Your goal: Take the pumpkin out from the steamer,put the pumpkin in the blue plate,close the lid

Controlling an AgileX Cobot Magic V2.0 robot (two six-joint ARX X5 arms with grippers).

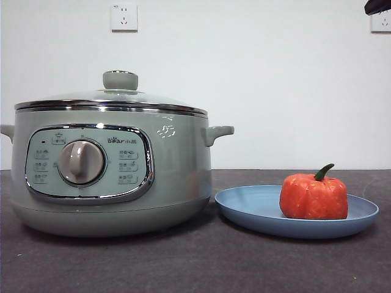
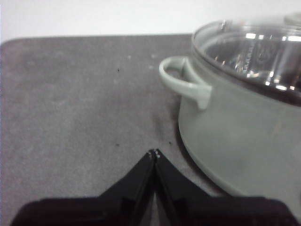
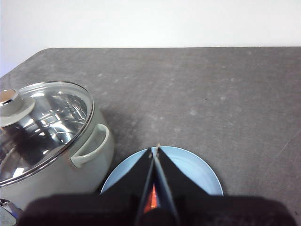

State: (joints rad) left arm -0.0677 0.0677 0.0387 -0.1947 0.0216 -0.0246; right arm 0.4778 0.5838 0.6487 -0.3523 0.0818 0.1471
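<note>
The steamer (image 1: 110, 174) is seen standing on the dark table (image 1: 195, 262), its control panel with the dial (image 1: 81, 162) turned toward the front view. The lid (image 1: 113, 101) is seated squarely on the steamer's chrome rim, with the knob (image 1: 120, 79) upright at its centre; through the glass, the polished interior is visible in both wrist views. The plate (image 1: 244, 204) is set on the table just beside the steamer, under the steamer's side handle (image 1: 218, 132), without visible contact between them. The pumpkin (image 1: 314, 195) is found resting in the plate, upright, with its green stem (image 1: 324, 171) curving upward; it sits toward the side of the plate away from the steamer. The left gripper (image 2: 154, 152) is held above bare table near the steamer's other handle (image 2: 183, 82), its jaws pressed together at the tips and nothing held between them. The right gripper (image 3: 154, 149) is positioned above the plate, jaws likewise brought fully together and empty; a sliver of orange pumpkin is glimpsed beneath them in the right wrist view. In the front view only a black tip (image 1: 377, 6) of an arm is seen at a top corner. Two wall sockets (image 1: 124, 17) are noted on the white wall behind.
</note>
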